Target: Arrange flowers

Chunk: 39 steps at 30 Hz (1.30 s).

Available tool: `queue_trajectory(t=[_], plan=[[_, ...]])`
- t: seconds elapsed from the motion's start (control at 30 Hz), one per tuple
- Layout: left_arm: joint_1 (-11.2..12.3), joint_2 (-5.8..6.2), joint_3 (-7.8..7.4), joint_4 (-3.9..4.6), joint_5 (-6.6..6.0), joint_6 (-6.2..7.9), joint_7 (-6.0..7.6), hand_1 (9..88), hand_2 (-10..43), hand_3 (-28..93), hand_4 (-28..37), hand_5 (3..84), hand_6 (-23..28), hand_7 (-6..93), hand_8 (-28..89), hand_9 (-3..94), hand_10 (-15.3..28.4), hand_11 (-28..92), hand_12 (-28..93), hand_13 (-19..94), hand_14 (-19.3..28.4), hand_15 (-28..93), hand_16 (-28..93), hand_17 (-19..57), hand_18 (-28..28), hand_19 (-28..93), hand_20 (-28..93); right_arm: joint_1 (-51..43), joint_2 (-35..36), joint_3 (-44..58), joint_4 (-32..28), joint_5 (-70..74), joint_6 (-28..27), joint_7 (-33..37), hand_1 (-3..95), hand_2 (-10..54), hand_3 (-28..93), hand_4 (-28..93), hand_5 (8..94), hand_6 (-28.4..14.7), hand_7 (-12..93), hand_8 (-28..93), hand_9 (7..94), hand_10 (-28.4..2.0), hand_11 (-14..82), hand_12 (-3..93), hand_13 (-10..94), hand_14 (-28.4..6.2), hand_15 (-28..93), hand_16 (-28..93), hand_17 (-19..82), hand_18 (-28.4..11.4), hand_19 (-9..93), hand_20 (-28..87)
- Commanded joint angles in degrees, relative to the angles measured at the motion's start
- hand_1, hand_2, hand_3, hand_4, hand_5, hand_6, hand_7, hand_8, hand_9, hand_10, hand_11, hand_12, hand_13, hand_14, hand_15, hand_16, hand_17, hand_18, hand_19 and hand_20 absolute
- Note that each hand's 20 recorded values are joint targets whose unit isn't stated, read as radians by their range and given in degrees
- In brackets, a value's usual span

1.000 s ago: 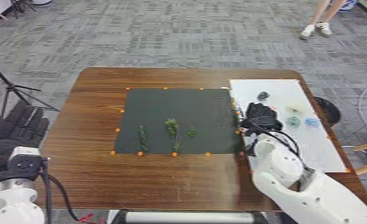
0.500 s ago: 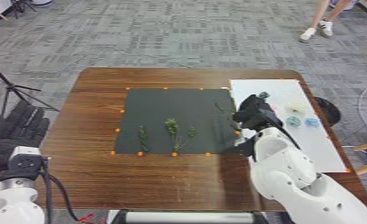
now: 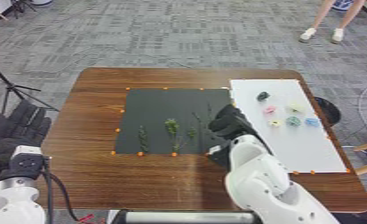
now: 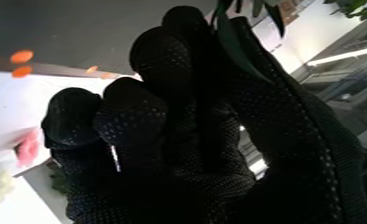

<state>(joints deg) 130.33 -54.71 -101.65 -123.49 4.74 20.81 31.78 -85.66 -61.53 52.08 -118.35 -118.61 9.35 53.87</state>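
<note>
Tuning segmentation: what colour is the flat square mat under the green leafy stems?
The flat mat is dark grey, clearest in the head view.

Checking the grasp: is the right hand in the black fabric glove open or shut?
Part open: the right hand pinches a dark green leafy sprig, whose leaves show between thumb and fingertips in the right wrist view.

In the head view, we get bright, fairly even light across the grey carpet [image 3: 162, 40] and brown wooden table [image 3: 82, 172], the white board [image 3: 304, 150] palest and the black mat [image 3: 153, 107] dull; the right hand [image 3: 231, 124] reads as a dark mass. In the right wrist view, we face harsher contrast: a strip light [image 4: 344, 55] glares, the glove nears silhouette, and the leafy sprig [image 4: 235, 50] sits dim against the glow.
</note>
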Motion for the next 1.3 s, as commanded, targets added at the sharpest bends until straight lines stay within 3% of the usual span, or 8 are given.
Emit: queue_trajectory(t=[0.03, 0.73, 0.9, 1.0, 1.3], plan=[[1.2, -0.21, 0.09, -0.11, 0.07, 0.01, 0.26, 23.8, 18.7, 76, -28.3, 42.8, 8.6, 16.7, -11, 31.3, 14.6, 26, 8, 23, 13.4, 31, -7, -5.1, 11.0, 26, 11, -4.1, -1.4, 1.1, 0.0, -2.8, -0.8, 1.0, 50.3, -9.5, 74, -20, 73.8, -2.8, 43, 19, 76.8, -14.0, 42.0, 52.4, 73, -13.6, 73, 44, 46, -27.7, 93, 43], [1.2, -0.51, -0.15, 0.11, 0.36, -0.23, -0.12, 23.8, 18.6, 76, -28.3, 42.7, 8.5, 16.7, -11, 31.4, 14.5, 26, 8, 23, 13.3, 31, -6, -5.1, 11.0, 26, 11, -5.1, -2.4, 1.6, 1.7, -5.3, -5.3, 2.4, 50.0, -9.5, 73, -20, 72.8, -3.2, 42, 18, 75.2, -14.2, 41.7, 53.1, 72, -14.1, 73, 45, 45, -27.8, 93, 43], [0.8, -0.34, 0.54, 0.37, -0.89, -1.22, 0.30, 23.8, 18.4, 76, -28.3, 42.7, 8.5, 16.7, -11, 31.3, 14.6, 26, 8, 23, 13.3, 31, -6, -5.2, 11.1, 26, 11, -4.7, -2.5, 1.8, 2.5, -5.8, -5.2, 2.9, 49.9, -9.5, 72, -20, 70.8, -3.2, 41, 17, 74.4, -13.8, 41.2, 53.2, 71, -14.1, 73, 44, 45, -27.7, 93, 42], [1.0, -0.36, 0.45, 0.30, -0.65, -1.33, 0.17, 23.9, 18.3, 76, -28.3, 42.7, 8.5, 16.6, -11, 31.3, 14.5, 26, 8, 23, 13.3, 31, -6, -5.2, 11.1, 26, 11, -4.9, -2.6, 1.8, 2.7, -6.3, -4.8, 2.7, 49.4, -9.5, 72, -20, 70.3, -3.4, 41, 16, 74.1, -13.6, 40.7, 53.2, 71, -14.0, 73, 44, 45, -27.5, 93, 41], [0.7, -0.71, 1.12, 0.55, -1.06, -1.04, 0.01, 24.0, 18.2, 76, -28.3, 42.7, 8.5, 16.7, -11, 31.4, 14.4, 26, 8, 23, 13.3, 31, -6, -5.2, 11.2, 26, 11, -5.2, -2.7, 2.0, 2.5, -5.3, -4.3, 1.9, 45.0, -9.5, 72, -19, 70.4, -6.5, 27, 11, 72.6, -15.1, 42.5, 46.9, 70, -14.1, 72, 43, 45, -27.4, 93, 40]])
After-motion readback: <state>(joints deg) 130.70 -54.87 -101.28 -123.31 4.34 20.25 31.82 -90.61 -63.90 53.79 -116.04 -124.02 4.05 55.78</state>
